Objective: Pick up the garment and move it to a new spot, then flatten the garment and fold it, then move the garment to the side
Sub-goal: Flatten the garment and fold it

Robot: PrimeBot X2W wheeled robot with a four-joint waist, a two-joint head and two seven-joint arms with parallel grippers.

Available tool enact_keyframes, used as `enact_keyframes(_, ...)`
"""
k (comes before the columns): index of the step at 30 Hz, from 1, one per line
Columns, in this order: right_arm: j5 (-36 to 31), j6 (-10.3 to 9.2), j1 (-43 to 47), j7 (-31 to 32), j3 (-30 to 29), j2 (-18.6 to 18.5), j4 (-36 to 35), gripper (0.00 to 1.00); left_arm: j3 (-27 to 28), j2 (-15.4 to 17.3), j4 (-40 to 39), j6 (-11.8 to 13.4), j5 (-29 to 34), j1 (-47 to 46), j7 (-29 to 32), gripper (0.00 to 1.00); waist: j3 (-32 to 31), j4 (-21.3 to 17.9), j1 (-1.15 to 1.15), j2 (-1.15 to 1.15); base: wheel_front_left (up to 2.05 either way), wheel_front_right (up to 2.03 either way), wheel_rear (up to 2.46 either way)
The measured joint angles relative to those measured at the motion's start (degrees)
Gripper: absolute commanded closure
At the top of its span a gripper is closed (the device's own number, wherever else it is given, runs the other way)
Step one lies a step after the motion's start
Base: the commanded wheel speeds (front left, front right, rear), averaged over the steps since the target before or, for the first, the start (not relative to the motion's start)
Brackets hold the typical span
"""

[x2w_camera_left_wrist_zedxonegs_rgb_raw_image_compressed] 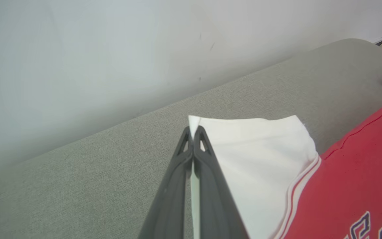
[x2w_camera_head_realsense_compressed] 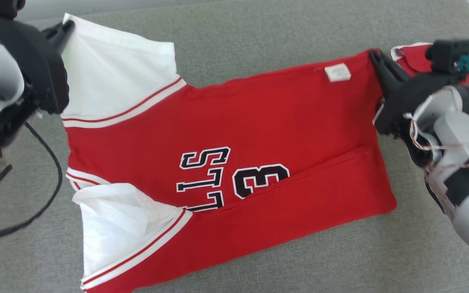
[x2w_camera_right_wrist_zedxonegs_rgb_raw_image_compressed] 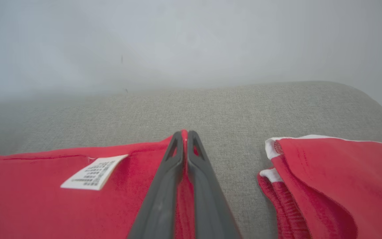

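The left gripper (x2w_camera_left_wrist_zedxonegs_rgb_raw_image_compressed: 192, 128) clamps the white sleeve corner of the jersey (x2w_camera_head_realsense_compressed: 259, 122), the right gripper (x2w_camera_right_wrist_zedxonegs_rgb_raw_image_compressed: 184, 133) its hem corner; beyond that hem, seemingly shorts (x2w_camera_right_wrist_zedxonegs_rgb_raw_image_compressed: 337, 172), partly cut off.

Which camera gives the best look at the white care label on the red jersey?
The right wrist view: the label is close, with printed lines visible. The head view shows it as a small white patch. The left wrist view faces the white sleeve.

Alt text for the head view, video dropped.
A red jersey lies on a grey cushion. The left gripper pinches its white sleeve corner; the right gripper pinches its hem corner, beside another red garment.
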Motion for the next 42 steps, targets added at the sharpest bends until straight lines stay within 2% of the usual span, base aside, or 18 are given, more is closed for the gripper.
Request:
enact_keyframes(6, 5.6, 0.00, 6.6, -2.7, 2.1, -6.8, -6.7, 1.00, 3.4, 3.2, -8.5, 0.0, -8.8, 9.2, -0.5, 1.00, -1.4, 1.3, 0.00, 0.00, 0.00, 0.00, 0.00)
enact_keyframes(12, 9.5, 0.00, 12.7, -5.0, 3.2, -11.3, -12.2, 1.00, 6.2, 5.9, -19.3, 2.1, -15.2, 19.5, 0.0, 1.00, -2.7, 3.1, 0.00, -0.01, 0.00, 0.00, 0.00)
enact_keyframes(15, 10.8, 0.00, 15.1, -5.5, 3.7, -13.0, -14.7, 1.00, 7.4, 7.9, -23.9, 3.5, -16.3, 24.0, 0.0, 1.00, -3.2, 3.9, -0.01, -0.01, 0.00, 0.00, 0.00)
enact_keyframes(28, 13.2, 0.00, 22.9, -7.3, 3.5, -17.2, -20.1, 1.00, 11.4, 11.7, -40.3, 9.3, -21.0, 44.5, -4.2, 1.00, -4.1, 5.1, -0.01, -0.01, 0.00, 0.00, 0.00)
enact_keyframes(32, 13.7, 0.00, 25.0, -9.0, 2.5, -17.9, -21.9, 1.00, 12.3, 11.8, -42.9, 10.6, -22.2, 49.8, -6.5, 1.00, -3.9, 5.4, -0.01, -0.01, 0.00, 0.00, 0.00)
enact_keyframes(38, 13.7, 0.00, 28.5, -9.5, 2.2, -17.9, -21.5, 1.00, 10.6, 10.8, -42.7, 11.1, -21.4, 55.0, -8.6, 1.00, -3.8, 5.8, -0.01, -0.01, 0.00, 0.00, 0.00)
enact_keyframes(42, 12.9, 0.00, 29.3, -9.0, 2.5, -16.6, -19.9, 1.00, 8.0, 8.0, -39.2, 11.5, -19.0, 55.4, -10.2, 1.00, -3.9, 5.9, 0.00, 0.00, 0.00, 0.00, 0.00)
